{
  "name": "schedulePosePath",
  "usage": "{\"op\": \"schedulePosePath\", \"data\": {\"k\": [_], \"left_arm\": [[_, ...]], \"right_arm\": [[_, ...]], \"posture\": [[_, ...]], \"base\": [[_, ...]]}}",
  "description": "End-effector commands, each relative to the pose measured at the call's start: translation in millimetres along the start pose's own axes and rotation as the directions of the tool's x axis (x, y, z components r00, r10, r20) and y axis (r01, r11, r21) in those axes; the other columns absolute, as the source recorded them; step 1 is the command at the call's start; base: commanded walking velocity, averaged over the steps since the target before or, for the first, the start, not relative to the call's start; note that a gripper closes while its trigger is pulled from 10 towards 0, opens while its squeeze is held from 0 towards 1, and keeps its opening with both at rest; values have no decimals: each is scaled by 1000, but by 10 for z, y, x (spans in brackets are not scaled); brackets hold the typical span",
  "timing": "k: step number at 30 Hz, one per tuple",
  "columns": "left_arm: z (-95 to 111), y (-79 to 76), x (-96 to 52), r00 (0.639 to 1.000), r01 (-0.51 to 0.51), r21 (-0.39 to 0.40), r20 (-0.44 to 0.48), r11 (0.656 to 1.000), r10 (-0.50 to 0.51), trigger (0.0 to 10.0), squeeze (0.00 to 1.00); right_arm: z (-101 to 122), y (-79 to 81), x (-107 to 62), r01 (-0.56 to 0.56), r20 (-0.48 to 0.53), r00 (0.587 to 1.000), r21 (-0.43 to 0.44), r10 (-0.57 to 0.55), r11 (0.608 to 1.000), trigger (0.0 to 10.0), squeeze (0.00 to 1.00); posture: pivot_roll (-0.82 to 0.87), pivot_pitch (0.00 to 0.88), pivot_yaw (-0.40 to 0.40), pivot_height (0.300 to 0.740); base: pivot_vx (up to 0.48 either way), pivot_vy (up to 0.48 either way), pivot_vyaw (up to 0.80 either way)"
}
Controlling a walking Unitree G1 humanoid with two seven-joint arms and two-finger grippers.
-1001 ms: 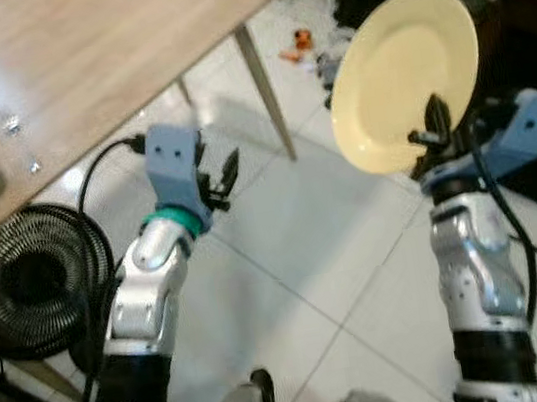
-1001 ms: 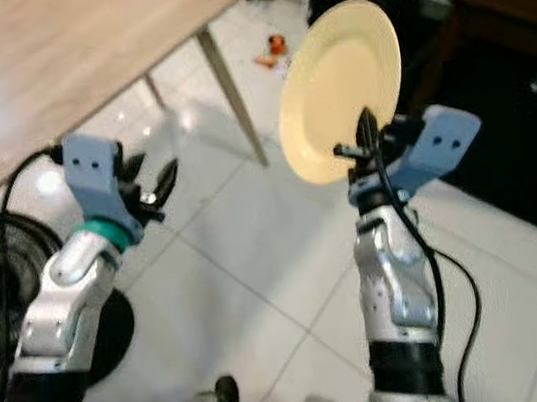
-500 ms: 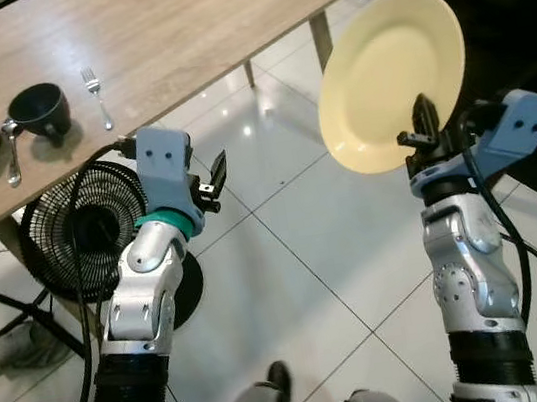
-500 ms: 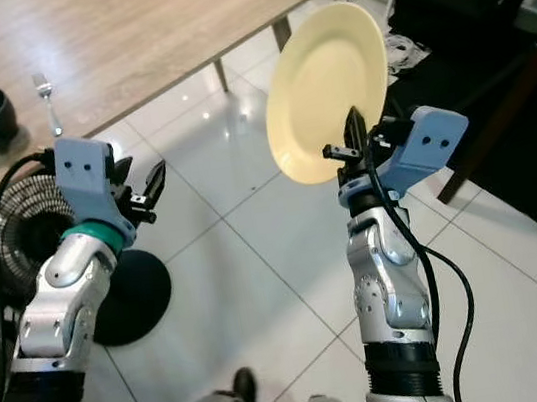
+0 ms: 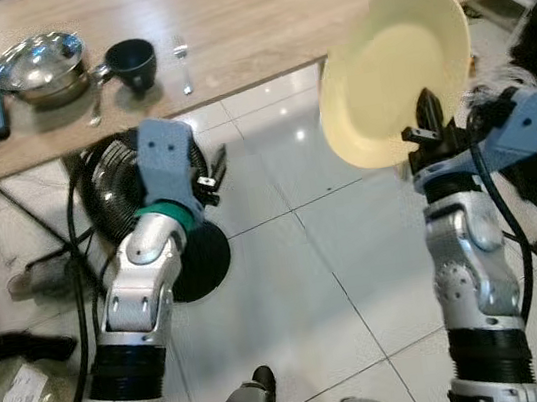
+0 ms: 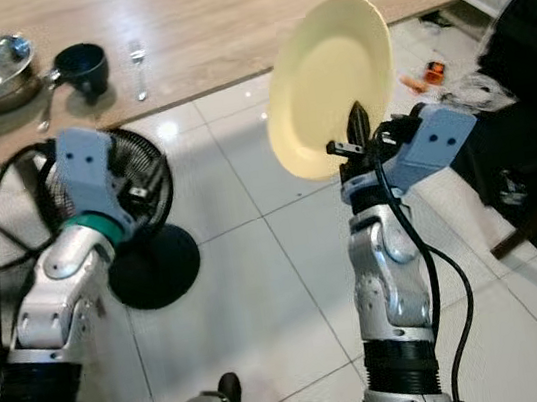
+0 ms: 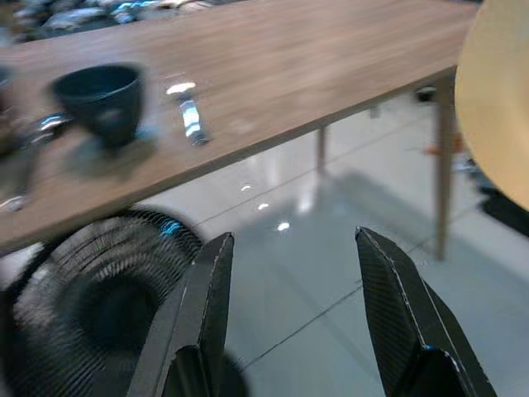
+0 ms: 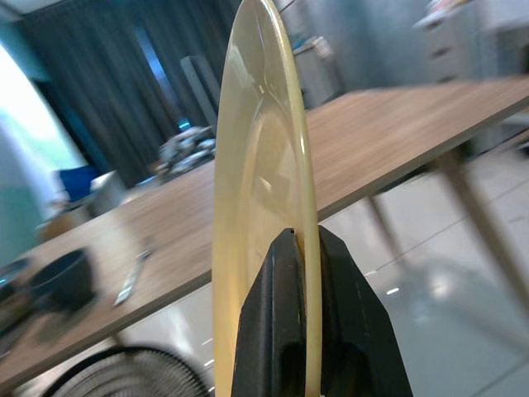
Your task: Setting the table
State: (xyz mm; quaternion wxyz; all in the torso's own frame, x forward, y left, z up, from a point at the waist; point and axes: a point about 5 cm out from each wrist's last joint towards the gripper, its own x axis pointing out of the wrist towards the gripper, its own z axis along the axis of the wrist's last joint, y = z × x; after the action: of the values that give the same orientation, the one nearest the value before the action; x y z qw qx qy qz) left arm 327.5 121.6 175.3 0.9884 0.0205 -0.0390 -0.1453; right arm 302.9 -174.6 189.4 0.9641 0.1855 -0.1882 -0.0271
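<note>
"Was the table set?"

"Partly. A dark cup, a silver fork and a shiny metal bowl lay on the wooden table."

"And the round yellow plate?"

"The right gripper pinched its rim, up in the air beside the table. The left gripper had fingers apart, empty."

Even indoor light falls from above, and the white floor tiles throw bright glare patches just below the edge of the wooden table. The table casts a soft shadow on the tiles beside the black fan. Head views are mildly soft, blurring toward the corners. In the left wrist view the dark cup and fork smear with motion. The right wrist view keeps the yellow plate fairly sharp, while the background behind it is hazy.
</note>
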Motion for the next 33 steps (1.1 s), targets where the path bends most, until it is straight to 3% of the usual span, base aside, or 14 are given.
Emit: {"op": "schedulePosePath", "data": {"k": [1,19,27,33], "left_arm": [[-42,-11,7,1000,0,-6,-14,1000,0,10000,0],[-24,30,27,999,-38,2,-4,999,38,10000,0],[52,69,66,996,-82,38,36,996,81,10000,0],[96,57,81,996,-78,40,53,996,75,10000,0]], "right_arm": [[-7,-9,-16,1,-1,1000,5,-1,1000,10000,0],[-1,-3,-16,-2,5,1000,19,2,1000,10000,0],[69,-64,20,57,35,998,69,-59,996,10000,0],[128,-79,37,72,61,995,41,-75,997,10000,0]], "posture": [[45,4,80,740],[47,5,79,740],[45,3,78,740],[43,5,79,740]], "base": [[0,0,763],[0,0,750],[221,0,0],[458,0,0]]}}
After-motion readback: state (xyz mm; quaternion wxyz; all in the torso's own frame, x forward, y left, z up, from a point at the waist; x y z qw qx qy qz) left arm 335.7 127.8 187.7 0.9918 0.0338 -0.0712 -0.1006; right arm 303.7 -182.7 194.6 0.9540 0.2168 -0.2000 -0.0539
